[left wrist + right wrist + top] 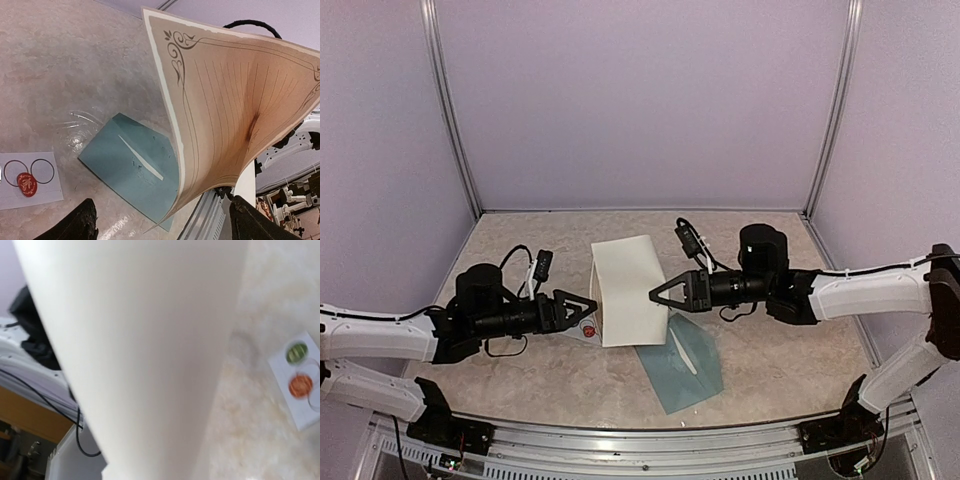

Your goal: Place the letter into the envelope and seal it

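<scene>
Counting two arms over one table (770, 350): the left arm (380, 335) and the right arm (865, 290). Counting two grippers, one per arm: the left gripper (588, 304) and the right gripper (656, 294). Counting one letter (628, 290), a single cream sheet, lined and bordered with scroll ornament on its printed face. Counting one envelope (685, 365), teal, with one pale streak across it. Counting one white card (30, 180). Tallying on that card two round stickers, namely one red-orange sticker (27, 184) and one green sticker (297, 352), and, in the left wrist view, two empty rings (42, 171).
</scene>
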Controlling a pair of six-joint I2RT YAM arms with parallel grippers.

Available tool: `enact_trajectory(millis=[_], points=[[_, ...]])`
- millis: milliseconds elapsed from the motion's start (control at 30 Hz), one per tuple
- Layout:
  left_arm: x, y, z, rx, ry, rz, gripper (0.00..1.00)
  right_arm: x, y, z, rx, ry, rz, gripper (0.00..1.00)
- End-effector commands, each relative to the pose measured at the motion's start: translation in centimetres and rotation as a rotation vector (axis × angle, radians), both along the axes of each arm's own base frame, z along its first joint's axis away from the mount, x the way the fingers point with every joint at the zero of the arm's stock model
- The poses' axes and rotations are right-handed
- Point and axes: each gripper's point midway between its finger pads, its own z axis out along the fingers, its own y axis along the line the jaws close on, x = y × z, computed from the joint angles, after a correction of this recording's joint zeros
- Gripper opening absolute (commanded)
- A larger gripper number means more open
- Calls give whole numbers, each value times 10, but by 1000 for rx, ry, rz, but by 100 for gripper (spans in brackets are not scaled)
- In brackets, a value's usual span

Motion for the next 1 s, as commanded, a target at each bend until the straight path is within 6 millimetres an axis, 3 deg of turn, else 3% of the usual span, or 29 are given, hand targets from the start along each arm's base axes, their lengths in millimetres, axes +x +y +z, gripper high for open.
enact_trajectory(millis=[0, 233, 333, 633, 867, 967], points=[[-16, -26, 57, -112, -130, -143, 88, -6, -5, 22, -16, -88, 44, 7], [-24, -51, 82, -160, -178, -220, 90, -16, -7, 29, -22, -109, 85, 8], [-30, -59, 85, -178, -176, -254, 84, -14, -9, 28, -31, -110, 70, 8], [-29, -67, 77, -178, -144, -230, 47, -9, -3, 26, -51, -115, 42, 15], [-19, -66, 62, -140, -113, -165, 11, -9, 10, 24, -80, -129, 51, 35], [-20, -66, 62, -143, -123, -174, 3, -11, 13, 22, -74, -130, 68, 45]])
